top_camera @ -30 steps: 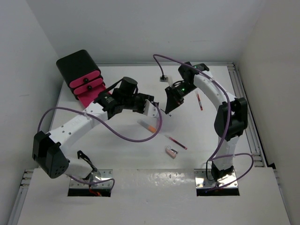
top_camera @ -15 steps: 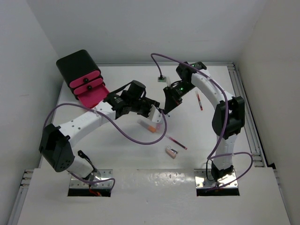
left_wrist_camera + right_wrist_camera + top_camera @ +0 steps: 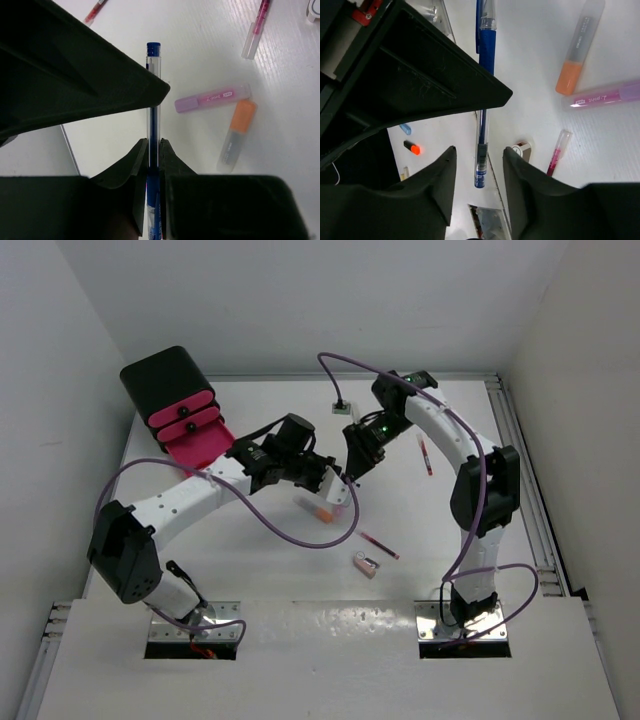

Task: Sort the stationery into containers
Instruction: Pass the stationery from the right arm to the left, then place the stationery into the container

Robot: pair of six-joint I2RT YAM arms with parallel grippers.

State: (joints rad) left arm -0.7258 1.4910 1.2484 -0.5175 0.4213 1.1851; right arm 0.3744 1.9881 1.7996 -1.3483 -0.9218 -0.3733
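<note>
A blue pen hangs above the table between the two arms. My left gripper is shut on its barrel. My right gripper is open, and the blue pen's other end hangs between its jaws with a gap on each side. Below lie a lilac marker and an orange-and-white marker. The black cabinet stands at the far left, its lowest pink drawer pulled open.
A red pen and a pinkish eraser block lie near the front centre. Another red pen lies within the right arm's bend. The right gripper's camera sits at the back. Purple cables loop over both arms.
My left gripper closed on the blue pen. My right gripper, shut on that pen before, has opened and let it go.
</note>
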